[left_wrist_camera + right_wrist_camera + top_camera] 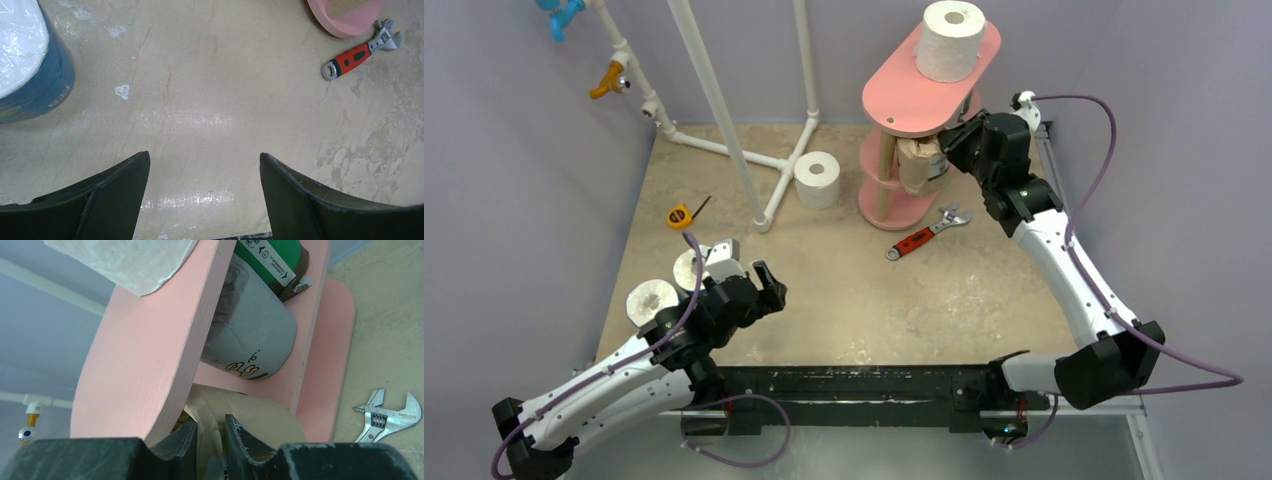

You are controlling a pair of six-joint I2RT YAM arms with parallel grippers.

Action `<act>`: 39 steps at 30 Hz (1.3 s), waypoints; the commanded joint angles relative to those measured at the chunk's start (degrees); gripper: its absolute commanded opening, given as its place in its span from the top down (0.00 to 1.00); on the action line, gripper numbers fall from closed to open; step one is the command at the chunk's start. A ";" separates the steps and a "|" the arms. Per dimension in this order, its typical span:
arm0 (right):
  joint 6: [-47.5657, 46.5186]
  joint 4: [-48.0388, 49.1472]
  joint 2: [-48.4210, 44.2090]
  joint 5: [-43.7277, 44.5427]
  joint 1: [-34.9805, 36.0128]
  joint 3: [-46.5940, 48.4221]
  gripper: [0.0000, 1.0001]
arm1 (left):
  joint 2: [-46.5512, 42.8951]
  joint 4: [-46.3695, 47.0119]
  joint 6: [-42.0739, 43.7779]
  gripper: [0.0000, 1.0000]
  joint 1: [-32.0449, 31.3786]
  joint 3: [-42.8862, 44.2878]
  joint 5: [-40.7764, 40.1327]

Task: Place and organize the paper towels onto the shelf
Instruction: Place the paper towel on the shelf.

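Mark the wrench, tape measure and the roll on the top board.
wrench (pixel 912 242), top external view, red handle.
tape measure (pixel 680 215), top external view, yellow case.
white roll (pixel 946 55), top external view, side wall.

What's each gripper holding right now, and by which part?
The right gripper pinches the tan roll by its rim wall, under a board of the shelf. The left gripper is open, holding nothing.

Even, bright light is cast from above; soft shadows are thrown beside the shelf (pixel 904 98). Pale glare bands are seen on the table (pixel 225 60), and the blue roll (pixel 30 57) has its wrap blown out. The tan roll (pixel 260 415) is shaded and slightly blurred close up.
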 commanded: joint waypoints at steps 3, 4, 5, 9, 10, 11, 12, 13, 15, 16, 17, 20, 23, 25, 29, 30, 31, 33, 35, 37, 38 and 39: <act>-0.15 1.73 -2.25 -2.03 -0.14 0.46 0.79 | 0.89 1.50 0.35 0.20 0.08 1.26 -0.33; -0.15 1.67 -2.10 -2.36 -0.16 0.15 0.80 | 0.89 1.48 0.27 0.20 0.11 1.28 -0.30; -0.11 1.83 -2.12 -2.68 -0.18 -0.38 0.81 | 0.82 1.33 0.25 0.20 0.11 1.27 -0.24; 0.14 2.83 -2.78 -3.59 -0.22 -2.05 0.97 | 0.33 0.88 0.03 0.20 0.05 1.12 -0.28; 0.19 2.96 -3.04 -3.77 -0.22 -2.35 0.99 | 0.24 0.81 0.03 0.20 0.10 1.09 -0.22; 0.30 3.06 -3.30 -3.89 -0.21 -2.55 1.00 | 0.18 0.76 0.00 0.20 0.11 1.08 -0.22; 0.44 3.08 -3.50 -3.87 -0.30 -2.65 1.00 | 0.19 0.76 0.11 0.20 0.11 1.16 -0.27; 0.46 2.97 -3.68 -3.91 -0.29 -2.68 1.00 | 0.19 0.77 0.12 0.20 0.10 1.18 -0.33; 0.67 2.82 -4.10 -4.04 -0.35 -2.89 1.00 | 0.23 0.74 0.27 0.20 0.11 1.26 -0.32; 0.78 2.80 -4.28 -4.09 -0.43 -3.00 1.00 | 0.22 0.85 0.30 0.20 0.06 1.33 -0.30; 0.93 2.80 -4.47 -4.14 -0.47 -3.07 1.00 | 0.25 0.84 0.29 0.20 0.10 1.34 -0.31; 1.31 2.94 -5.60 -3.94 -0.63 -3.12 1.00 | 0.16 0.73 0.15 0.20 0.11 1.42 -0.29; 1.86 3.34 -7.30 -3.31 -1.17 -3.34 1.00 | -0.10 0.24 0.03 0.20 0.11 1.37 -0.22; 2.23 3.64 -8.48 -3.26 -1.46 -3.48 1.00 | -0.41 -0.10 0.02 0.20 0.11 1.28 -0.32; 2.80 3.87 -10.41 -3.30 -1.95 -3.91 1.00 | -0.94 -0.34 -0.02 0.20 0.11 1.29 -0.56; 2.85 4.33 -10.84 -3.38 -1.96 -4.34 1.00 | -0.97 -0.34 0.03 0.20 0.11 1.32 -0.58; 3.03 4.76 -11.23 -3.30 -2.07 -4.68 1.00 | -0.91 -0.32 0.02 0.20 0.11 1.31 -0.55; 3.53 5.60 -11.85 -3.37 -2.27 -5.59 1.00 | -0.64 -0.08 0.01 0.20 0.11 1.31 -0.33; 4.21 7.30 -12.31 -3.98 -2.39 -6.99 1.00 | -0.44 0.02 -0.08 0.20 0.11 1.40 -0.02; 4.93 9.19 -12.60 -4.78 -2.63 -8.37 1.00 | -0.43 -0.05 -0.24 0.20 0.10 1.28 0.16; 5.24 9.96 -12.57 -5.13 -2.70 -8.85 1.00 | -0.53 -0.13 -0.27 0.20 0.11 1.31 0.27; 5.47 10.57 -12.40 -5.29 -2.75 -9.24 1.00 | -0.56 -0.18 -0.31 0.21 0.11 1.20 0.31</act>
